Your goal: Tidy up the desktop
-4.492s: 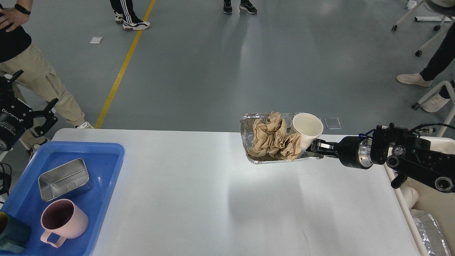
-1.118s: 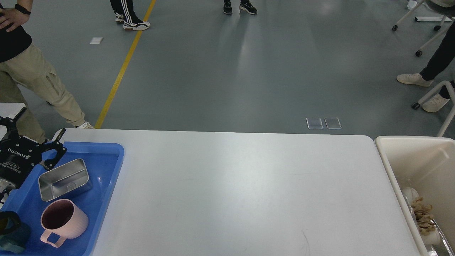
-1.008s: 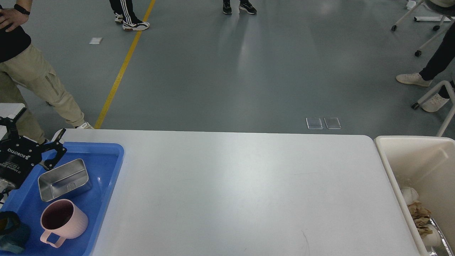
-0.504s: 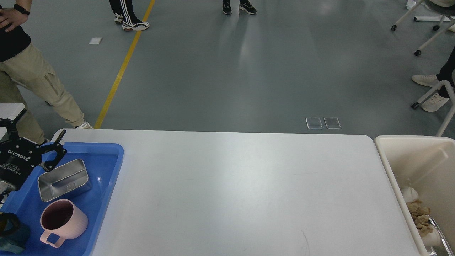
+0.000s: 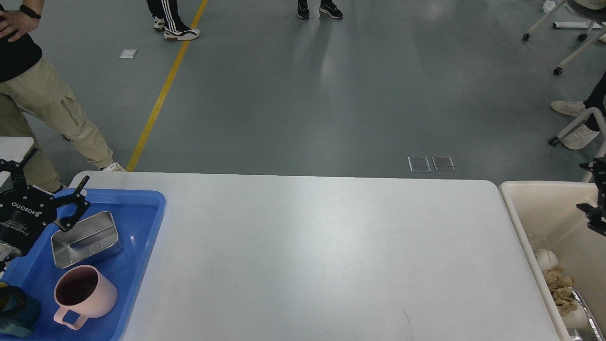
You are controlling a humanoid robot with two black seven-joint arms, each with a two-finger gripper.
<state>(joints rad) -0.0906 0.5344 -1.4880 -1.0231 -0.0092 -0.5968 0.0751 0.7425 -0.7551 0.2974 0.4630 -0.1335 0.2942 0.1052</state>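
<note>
The desktop point(image 5: 322, 255) is a wide white tabletop with rounded corners, and nothing lies on its bare middle. My left gripper point(image 5: 59, 166) is open and empty, hovering over the far left corner of the blue tray point(image 5: 154, 208), just above a steel box point(image 5: 85, 239). My right gripper point(image 5: 586, 187) shows only partly at the right edge, above the beige bin point(image 5: 544, 203), with its fingers spread and nothing between them.
The blue tray also holds a pink mug point(image 5: 83, 293) and a dark teal item point(image 5: 16, 315). The bin holds crumpled brown paper point(image 5: 561, 289), a white cup point(image 5: 547, 258) and a foil tray point(image 5: 584, 308). People and chair legs stand on the floor beyond the table.
The right gripper held the foil tray with paper and cup over the table; these now lie in the bin. The right gripper has just come back into view at the right edge. The left gripper moved over the blue tray.
</note>
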